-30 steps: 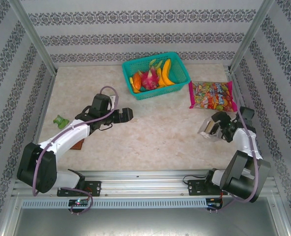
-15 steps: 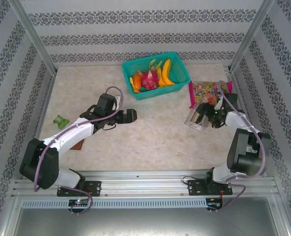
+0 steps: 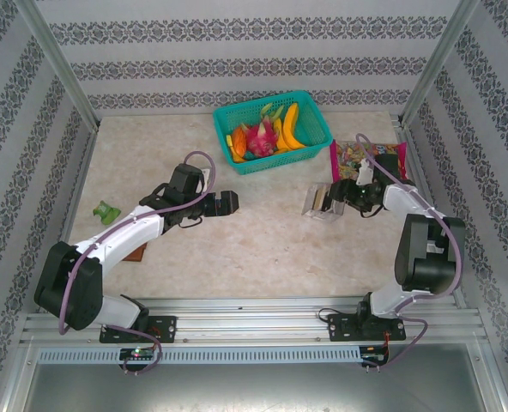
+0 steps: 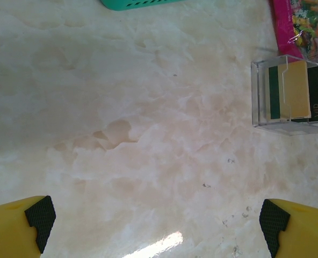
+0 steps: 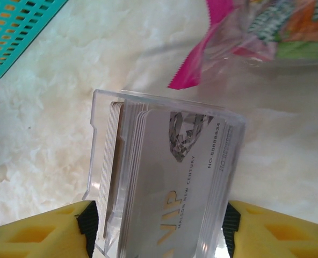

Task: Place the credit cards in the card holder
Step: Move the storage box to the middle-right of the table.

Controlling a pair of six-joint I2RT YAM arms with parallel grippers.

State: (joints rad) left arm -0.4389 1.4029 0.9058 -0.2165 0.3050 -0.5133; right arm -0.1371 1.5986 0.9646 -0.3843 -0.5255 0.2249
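Right wrist view: the right gripper point(image 5: 159, 226) has its black pads point(image 5: 88, 221) against both side walls of a clear plastic box point(image 5: 102, 140), so it looks like it is gripping the box. The credit cards point(image 5: 170, 177) are packed in this box, with a silver card's face turned up to the camera. Their long side runs straight out from the fingers, pointing at the candy bag. It is hard to tell which end of the box is open. The box is just in front of the basket's right corner, near the candy bag point(image 5: 266, 27). The left gripper point(image 3: 222, 203) is wide open and holds nothing; it hangs in front of the basket's left corner. The card holder point(image 3: 136, 252) is well apart from the basket, far to its near left, half hidden under the left arm. The box looks smooth, so it could slip or twist between the pads. If it tips, the cards could slide out and scatter. The cards are also tight together, so pulling just one out may be hard.
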